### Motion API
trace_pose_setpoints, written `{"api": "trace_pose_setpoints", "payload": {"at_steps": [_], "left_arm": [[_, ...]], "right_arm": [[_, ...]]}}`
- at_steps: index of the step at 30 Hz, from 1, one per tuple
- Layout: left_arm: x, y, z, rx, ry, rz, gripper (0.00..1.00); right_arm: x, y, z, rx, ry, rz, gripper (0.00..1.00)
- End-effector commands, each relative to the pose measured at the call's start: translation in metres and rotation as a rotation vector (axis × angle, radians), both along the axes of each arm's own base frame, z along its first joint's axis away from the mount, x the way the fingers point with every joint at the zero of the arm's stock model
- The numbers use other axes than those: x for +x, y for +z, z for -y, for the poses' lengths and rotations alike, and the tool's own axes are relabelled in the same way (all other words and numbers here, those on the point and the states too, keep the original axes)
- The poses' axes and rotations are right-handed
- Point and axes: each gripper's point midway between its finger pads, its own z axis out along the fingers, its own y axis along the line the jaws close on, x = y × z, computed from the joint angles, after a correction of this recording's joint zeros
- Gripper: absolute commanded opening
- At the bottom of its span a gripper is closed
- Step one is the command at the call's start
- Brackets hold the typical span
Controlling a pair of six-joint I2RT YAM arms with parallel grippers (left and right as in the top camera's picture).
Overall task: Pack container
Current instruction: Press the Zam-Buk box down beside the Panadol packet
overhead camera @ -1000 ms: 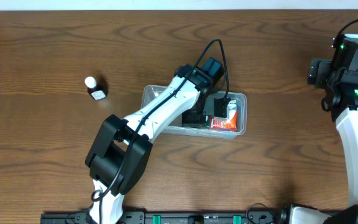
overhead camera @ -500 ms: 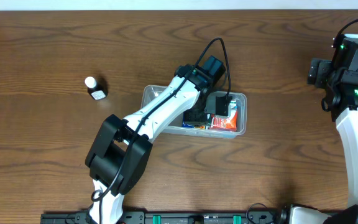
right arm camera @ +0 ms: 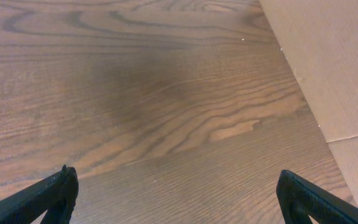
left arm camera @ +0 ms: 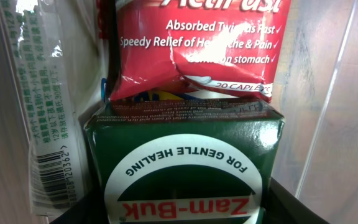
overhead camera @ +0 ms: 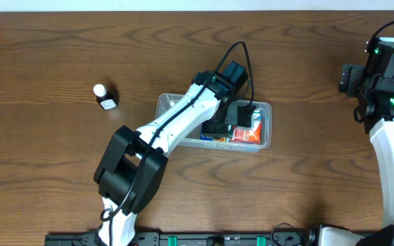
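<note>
The clear plastic container point(overhead camera: 166, 104) lies mid-table. My left gripper point(overhead camera: 236, 117) reaches down into its right half. In the left wrist view the gripper point(left arm camera: 179, 214) has a green Zam-Buk box point(left arm camera: 179, 155) between its fingers and is shut on it. A red medicine packet point(left arm camera: 191, 43) lies just beyond the box and also shows in the overhead view point(overhead camera: 246, 135). A white packet with green print and a barcode point(left arm camera: 42, 106) lies to the left. A sliver of blue packet point(overhead camera: 211, 137) shows by the front wall. My right gripper point(right arm camera: 179, 193) is open and empty over bare wood.
A small dark bottle with a white cap point(overhead camera: 104, 97) stands left of the container. The right arm point(overhead camera: 385, 68) is at the table's far right. A pale board point(right arm camera: 334, 56) borders the wood in the right wrist view.
My left gripper has shifted slightly inside the container, and a blue packet edge now shows at the front wall. The right arm has not moved.
</note>
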Motion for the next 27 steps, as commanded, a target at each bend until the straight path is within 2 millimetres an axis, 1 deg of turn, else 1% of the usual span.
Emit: {"api": "trace_pose_setpoints", "payload": {"at_steps": [1,3,5,7,9,10,14,23,27], "left_arm": [[0.0011,0.0055,-0.0001,-0.005,-0.012,0.014,0.52],[0.0011,0.0055,-0.0001,-0.005,-0.012,0.014,0.55],[0.0011,0.0055,-0.0001,-0.005,-0.012,0.014,0.62],[0.0011,0.0055,-0.0002,-0.005,-0.012,0.014,0.67],[0.001,0.0055,0.0,-0.005,-0.012,0.014,0.7],[0.0011,0.0055,-0.0001,-0.005,-0.012,0.014,0.73],[0.001,0.0055,0.0,-0.005,-0.012,0.014,0.78],[0.0009,0.0055,-0.0001,-0.004,-0.012,0.014,0.78],[0.001,0.0092,-0.0009,-0.005,-0.012,0.021,0.77]], "right_arm": [[-0.0017,0.0035,0.0029,0.002,-0.021,0.012,0.99],[-0.0017,0.0035,0.0029,0.002,-0.021,0.012,0.99],[-0.0017,0.0035,0.0029,0.002,-0.021,0.012,0.99],[-0.0017,0.0035,0.0029,0.002,-0.021,0.012,0.99],[-0.0017,0.0035,0.0029,0.002,-0.021,0.012,0.99],[-0.0017,0.0035,0.0029,0.002,-0.021,0.012,0.99],[-0.0017,0.0035,0.0029,0.002,-0.021,0.012,0.99],[-0.0017,0.0035,0.0029,0.002,-0.021,0.012,0.99],[-0.0017,0.0035,0.0029,0.002,-0.021,0.012,0.99]]}}
